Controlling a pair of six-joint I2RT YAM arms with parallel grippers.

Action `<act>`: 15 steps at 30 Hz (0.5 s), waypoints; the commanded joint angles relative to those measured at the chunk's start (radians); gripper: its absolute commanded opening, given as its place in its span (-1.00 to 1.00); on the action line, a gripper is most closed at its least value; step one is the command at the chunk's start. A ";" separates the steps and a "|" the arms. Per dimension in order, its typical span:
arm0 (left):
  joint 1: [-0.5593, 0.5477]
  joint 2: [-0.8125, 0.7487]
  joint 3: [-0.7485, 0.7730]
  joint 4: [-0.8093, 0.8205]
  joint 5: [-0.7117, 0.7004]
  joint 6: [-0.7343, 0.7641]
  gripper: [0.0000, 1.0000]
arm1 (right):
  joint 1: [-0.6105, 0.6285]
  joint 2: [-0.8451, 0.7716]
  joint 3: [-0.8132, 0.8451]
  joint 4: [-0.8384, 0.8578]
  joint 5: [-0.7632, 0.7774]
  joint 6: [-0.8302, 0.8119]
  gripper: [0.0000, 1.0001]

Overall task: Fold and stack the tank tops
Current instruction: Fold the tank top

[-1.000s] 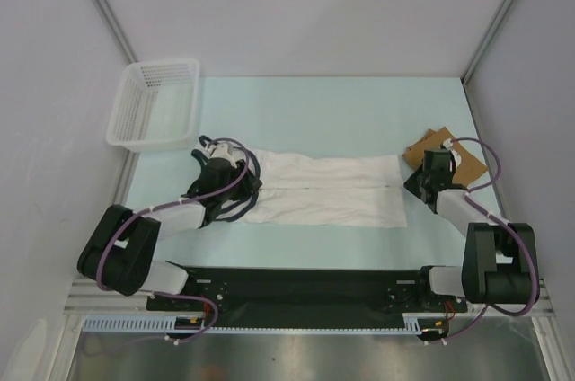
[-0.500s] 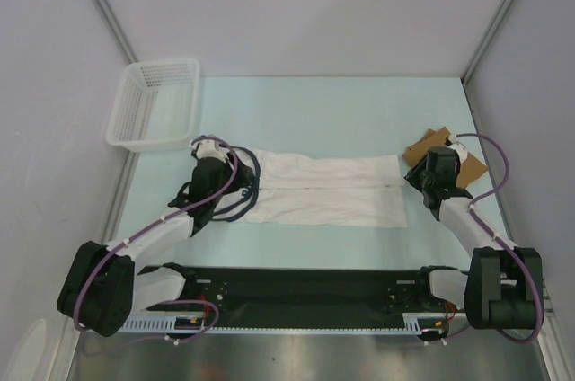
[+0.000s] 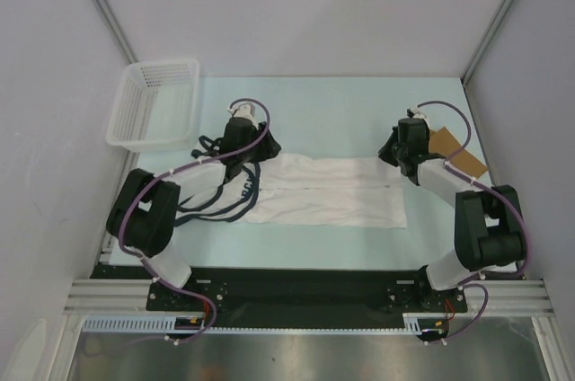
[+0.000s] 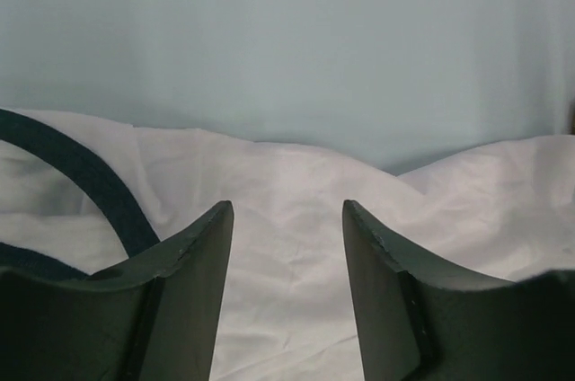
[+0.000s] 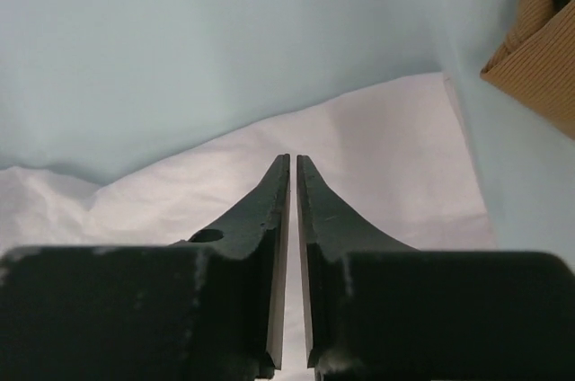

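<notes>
While the white top [image 3: 332,192] lay spread flat on the table [image 3: 314,107], I had the left gripper [image 4: 286,210] over its far left corner, fingers wide apart. Right gripper [image 5: 293,161] sat at its far right corner, pinched to a sliver; couldn't tell if cloth was caught. Tan top [image 3: 469,165] lay just off its right end.

- No text, label, brand, number or sign can be read in any view.
- The white tank top [image 3: 328,192], lying to the right of the basket [image 3: 126,111], shows only plain cloth and dark trim, with no lettering that can be made out.
</notes>
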 commanded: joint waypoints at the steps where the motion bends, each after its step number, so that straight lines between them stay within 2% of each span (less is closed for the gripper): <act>1: -0.004 0.096 0.044 0.023 0.037 -0.018 0.14 | -0.024 0.078 0.064 0.018 0.029 -0.006 -0.81; 9: 0.040 0.224 0.001 0.067 0.011 -0.102 0.08 | -0.103 0.283 0.135 0.018 0.075 0.024 -1.00; 11: 0.065 0.207 -0.057 0.093 -0.003 -0.124 0.04 | -0.124 0.319 0.179 -0.014 0.052 0.034 -1.00; 15: 0.070 0.152 -0.111 0.106 -0.015 -0.119 0.04 | -0.140 0.340 0.242 -0.112 0.145 0.064 -1.00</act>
